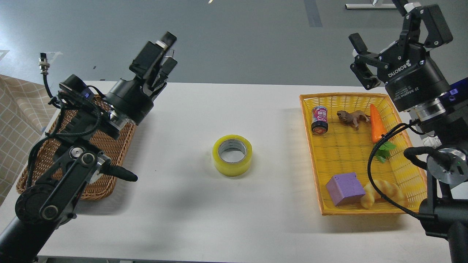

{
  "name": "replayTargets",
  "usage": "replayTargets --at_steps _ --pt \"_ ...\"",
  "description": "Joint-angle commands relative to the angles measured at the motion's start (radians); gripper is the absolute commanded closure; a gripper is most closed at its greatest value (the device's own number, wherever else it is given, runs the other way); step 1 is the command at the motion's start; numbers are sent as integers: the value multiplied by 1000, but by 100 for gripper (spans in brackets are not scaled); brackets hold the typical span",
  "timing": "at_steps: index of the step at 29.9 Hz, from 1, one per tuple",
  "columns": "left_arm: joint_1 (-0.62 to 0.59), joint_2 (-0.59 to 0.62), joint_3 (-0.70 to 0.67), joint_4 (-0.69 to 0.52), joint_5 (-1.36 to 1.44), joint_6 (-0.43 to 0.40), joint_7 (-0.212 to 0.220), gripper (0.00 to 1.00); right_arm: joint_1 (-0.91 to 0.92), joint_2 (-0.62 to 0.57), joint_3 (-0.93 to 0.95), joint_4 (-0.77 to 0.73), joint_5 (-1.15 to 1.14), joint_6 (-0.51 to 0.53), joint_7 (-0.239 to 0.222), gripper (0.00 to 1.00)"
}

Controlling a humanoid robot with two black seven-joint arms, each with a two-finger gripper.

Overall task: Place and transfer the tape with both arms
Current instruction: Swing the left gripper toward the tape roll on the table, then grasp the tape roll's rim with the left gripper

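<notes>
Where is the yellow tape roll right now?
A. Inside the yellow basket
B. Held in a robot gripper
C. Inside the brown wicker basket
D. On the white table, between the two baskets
D: the tape lies flat on the bare white table, apart from the brown wicker basket and the yellow basket, and neither the left gripper nor the right gripper touches it.
</notes>
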Motion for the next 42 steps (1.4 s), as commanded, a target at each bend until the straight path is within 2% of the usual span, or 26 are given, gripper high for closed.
replayTargets --at_steps 1,5,7,11,16,19,23,31,42 --pt "10 5 44 17 295 17 4 2 9 2 -1 8 1 1 -1 0" --pt "2 -35 51 57 596 16 9 2 20 -2 -1 10 3 3 -4 0" --pt "-13 -46 62 101 677 16 31 2 20 -6 1 16 3 6 -4 0" --pt "-53 -46 143 178 687 16 93 2 33 -8 2 31 3 7 -4 0" --pt "-87 -44 280 201 687 16 108 2 49 -8 4 31 1 7 -7 0" --pt "-128 -75 346 278 687 16 143 2 55 -9 4 30 3 15 -7 0" --pt "-173 -98 410 336 687 17 148 2 58 -29 7 27 3 38 -7 0" --pt "-176 -119 413 399 687 16 154 2 55 -40 45 22 9 62 -2 0" --pt "-151 -165 413 410 687 17 145 2 49 -52 64 22 9 62 -1 0"
